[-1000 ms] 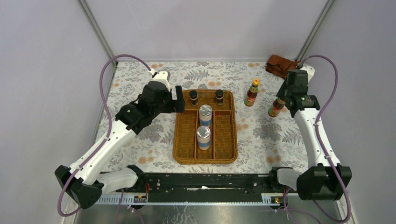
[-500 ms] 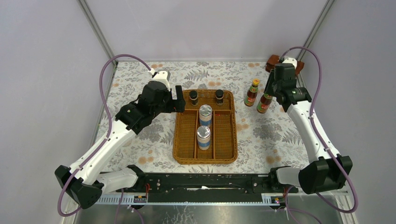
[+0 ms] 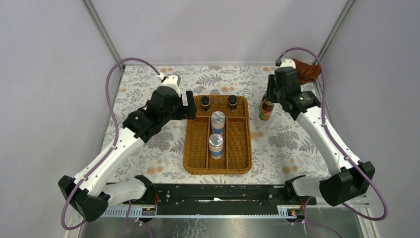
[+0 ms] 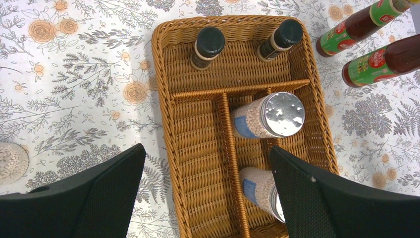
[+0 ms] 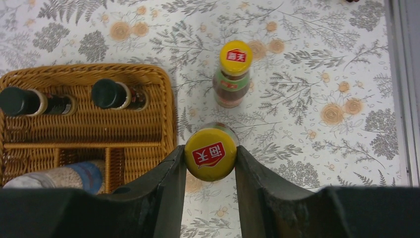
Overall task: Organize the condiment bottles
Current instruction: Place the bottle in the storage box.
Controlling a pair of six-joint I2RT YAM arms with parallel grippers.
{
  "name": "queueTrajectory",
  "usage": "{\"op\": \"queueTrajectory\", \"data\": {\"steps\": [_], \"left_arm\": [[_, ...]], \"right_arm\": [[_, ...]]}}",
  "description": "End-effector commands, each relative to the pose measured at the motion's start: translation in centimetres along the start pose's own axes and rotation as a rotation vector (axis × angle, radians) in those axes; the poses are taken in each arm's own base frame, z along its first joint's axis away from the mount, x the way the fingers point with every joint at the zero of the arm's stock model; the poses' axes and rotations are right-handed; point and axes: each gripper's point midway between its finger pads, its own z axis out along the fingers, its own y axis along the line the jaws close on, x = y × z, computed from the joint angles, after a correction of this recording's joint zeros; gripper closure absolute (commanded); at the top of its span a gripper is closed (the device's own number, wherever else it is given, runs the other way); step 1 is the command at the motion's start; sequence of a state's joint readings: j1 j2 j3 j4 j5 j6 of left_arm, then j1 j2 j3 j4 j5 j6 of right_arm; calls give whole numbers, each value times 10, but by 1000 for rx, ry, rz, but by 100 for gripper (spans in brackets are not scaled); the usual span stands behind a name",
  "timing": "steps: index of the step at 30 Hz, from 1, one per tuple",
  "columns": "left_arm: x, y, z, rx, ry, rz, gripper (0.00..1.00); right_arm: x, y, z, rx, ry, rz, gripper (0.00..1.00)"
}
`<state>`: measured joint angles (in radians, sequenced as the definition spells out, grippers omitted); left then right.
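Right of the wicker tray [image 3: 217, 170], right claw [image 5: 210, 148] is clamped on the yellow cap of 1 red sauce bottle [image 5: 213, 158]; cannot tell whether its base touches the worktop [image 3: 292, 144]. 2nd sauce bottle [image 5: 232, 74] stands upright just beyond it, apart. Left claw [image 4: 205, 151] spread wide, empty, above the tray's left side. Far cross compartment: 2 dark black-capped bottles [image 4: 208, 44], upright. Middle lane: 2 silver-lidded shakers [image 4: 270, 116], 1 behind the other. Left of the tray, a jar of pale grains [image 4: 10, 161] sits on the worktop, mostly cut off by the left wrist view's edge.
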<state>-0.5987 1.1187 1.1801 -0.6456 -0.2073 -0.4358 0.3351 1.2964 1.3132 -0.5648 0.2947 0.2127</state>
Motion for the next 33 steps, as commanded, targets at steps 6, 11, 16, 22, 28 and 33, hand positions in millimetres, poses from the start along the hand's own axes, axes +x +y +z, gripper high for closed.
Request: {"op": "queueTrajectory", "data": {"steps": [6,11,16,22,28,33], "left_arm": [[-7,2,4,-7,-36,-25,1],[-7,1,4,-6,-34,-30,1],[-5,2,5,-7,-33,-34,1],[-5,1,5,-3,-32,-38,1],[-5,0,6,-1,-32,-43,1],[-4,0,7,-1,-31,-45,1]], "right_arm": [[-43,47,-27,-93,-137,-42,100],[-41,69,-34,-130,-137,-77,100],[-39,89,-43,-169,-138,-105,100],[-34,109,-51,-207,-133,-128,100],[-25,129,-56,-248,-118,-149,100],[-16,143,-59,-276,-106,-163,100]]}}
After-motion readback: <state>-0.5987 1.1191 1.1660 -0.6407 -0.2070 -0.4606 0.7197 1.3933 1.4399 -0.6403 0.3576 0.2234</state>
